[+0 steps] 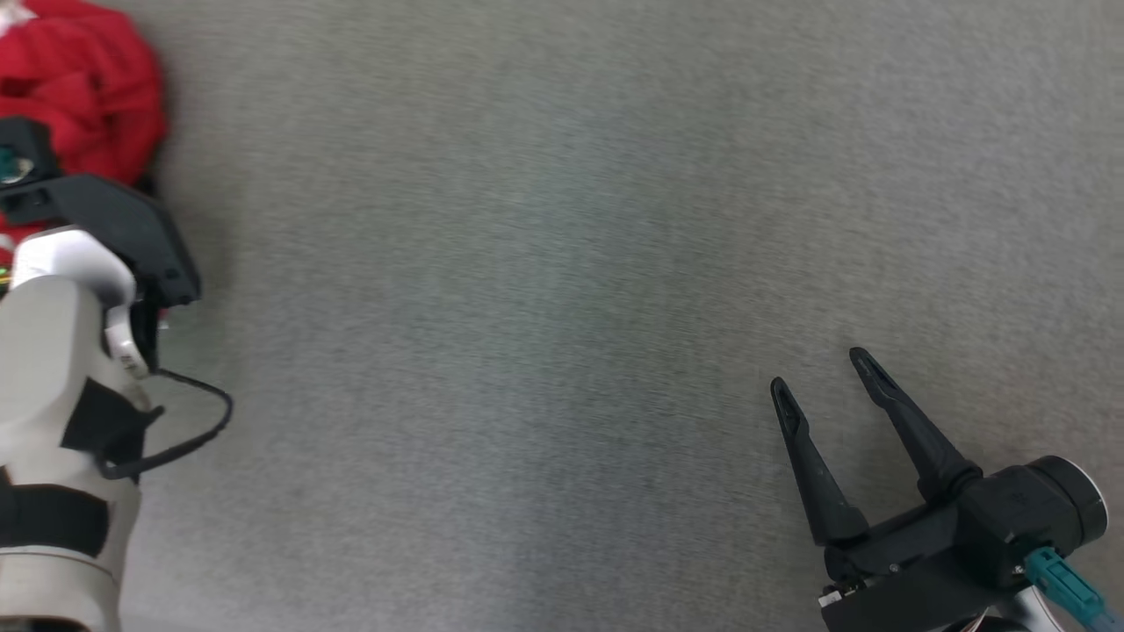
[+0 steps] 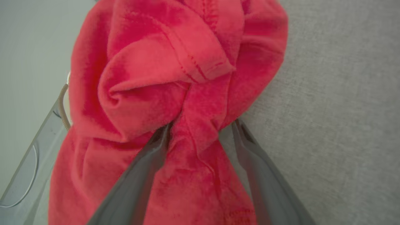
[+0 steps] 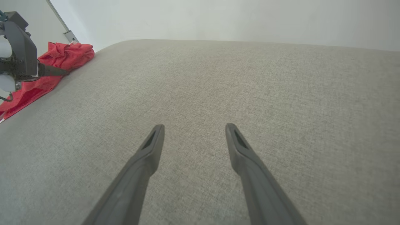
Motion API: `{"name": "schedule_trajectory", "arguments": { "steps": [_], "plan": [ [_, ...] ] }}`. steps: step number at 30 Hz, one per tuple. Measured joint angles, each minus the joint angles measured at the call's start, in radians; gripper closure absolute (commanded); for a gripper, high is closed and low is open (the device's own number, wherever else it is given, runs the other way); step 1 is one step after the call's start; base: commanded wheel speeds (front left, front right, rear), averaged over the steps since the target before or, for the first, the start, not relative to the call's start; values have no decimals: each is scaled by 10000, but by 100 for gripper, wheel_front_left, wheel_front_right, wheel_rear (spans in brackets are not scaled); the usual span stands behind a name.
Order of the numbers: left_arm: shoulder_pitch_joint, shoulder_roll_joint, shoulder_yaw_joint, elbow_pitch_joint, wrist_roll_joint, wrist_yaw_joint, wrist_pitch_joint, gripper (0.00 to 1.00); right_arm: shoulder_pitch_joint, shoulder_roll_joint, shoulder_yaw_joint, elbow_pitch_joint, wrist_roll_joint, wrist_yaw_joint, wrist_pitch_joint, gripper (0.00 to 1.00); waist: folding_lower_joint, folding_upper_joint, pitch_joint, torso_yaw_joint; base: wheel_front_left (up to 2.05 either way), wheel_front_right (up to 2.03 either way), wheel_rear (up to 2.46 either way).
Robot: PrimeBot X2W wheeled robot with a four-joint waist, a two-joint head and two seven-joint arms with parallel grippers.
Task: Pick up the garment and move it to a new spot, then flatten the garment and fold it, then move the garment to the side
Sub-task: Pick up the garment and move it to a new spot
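Observation:
The garment is a crumpled red heap at the far left edge of the grey cloth surface. My left gripper stands open around it, one finger on each side of a twisted fold of the garment, the tips pressed into the fabric. In the head view my left wrist covers those fingers. My right gripper hovers open and empty at the lower right, far from the heap. In the right wrist view the open right gripper points across bare cloth, with the garment at the far left.
The grey surface ends at a rounded edge before a pale wall. A clear panel with a metal rim stands just beyond the garment. A black cable loops off my left forearm.

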Motion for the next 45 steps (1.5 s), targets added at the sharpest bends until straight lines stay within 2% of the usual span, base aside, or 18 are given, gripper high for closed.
{"name": "schedule_trajectory", "arguments": {
  "steps": [3, 5, 6, 7, 8, 15, 21, 23, 28, 39, 45],
  "plan": [
    [-73, 198, 92, 215, -6, 265, -194, 0, 112, -2, -19, -46, 0, 0, -29, 0, -2, -1, 209, -368, 0, 0, 0],
    [-157, 265, 67, 324, 6, 276, -316, 0, 204, -8, -79, -59, 0, 0, -29, 0, -3, -2, 321, -575, 0, 0, 0],
    [-190, 251, 88, 347, -13, 311, -420, 24, 221, -13, -96, -59, 0, 0, -31, 0, -4, -2, 372, -658, 0, 0, 0],
    [-214, 251, 75, 387, -6, 364, -504, 84, 225, -15, -102, -42, 2, 0, -35, 0, -3, -1, 415, -736, 0, 0, 0],
    [-216, 240, 81, 431, -10, 422, -591, 100, 225, -12, -79, -21, 8, 0, -40, 0, -4, -2, 441, -803, 0, 0, 0],
    [3, -8, 48, 786, -69, 564, -1304, 100, 111, 128, 153, 428, 121, 0, -268, 0, -3, -2, 85, -1035, 0, 0, 0],
    [613, -169, -230, 1095, -44, 59, -1856, 100, -182, 347, 343, 1078, 297, 0, -550, 0, -3, -2, -817, -1085, 0, 0, 0],
    [833, -261, -470, 1160, 75, -253, -1998, 100, -188, 464, 349, 1388, 399, 0, -698, 0, -3, -3, -1203, -1072, 0, 0, 0],
    [1415, -713, -704, 1156, 56, -809, -2497, 100, -49, 796, 314, 2080, 637, 0, -1120, 0, -4, -3, -2301, -1036, 0, 0, 0],
    [1276, -1749, -1208, 265, -35, -1448, -2945, 100, 570, 1170, -59, 2796, 767, 0, -1593, 0, -7, -5, -4867, -988, 0, 0, 0],
    [1155, -2079, -1827, -637, -255, -1732, -2748, 100, 648, 1216, -117, 2819, 746, 0, -1597, 0, -7, -6, -5864, -1297, 0, 0, 0]
  ]
}}
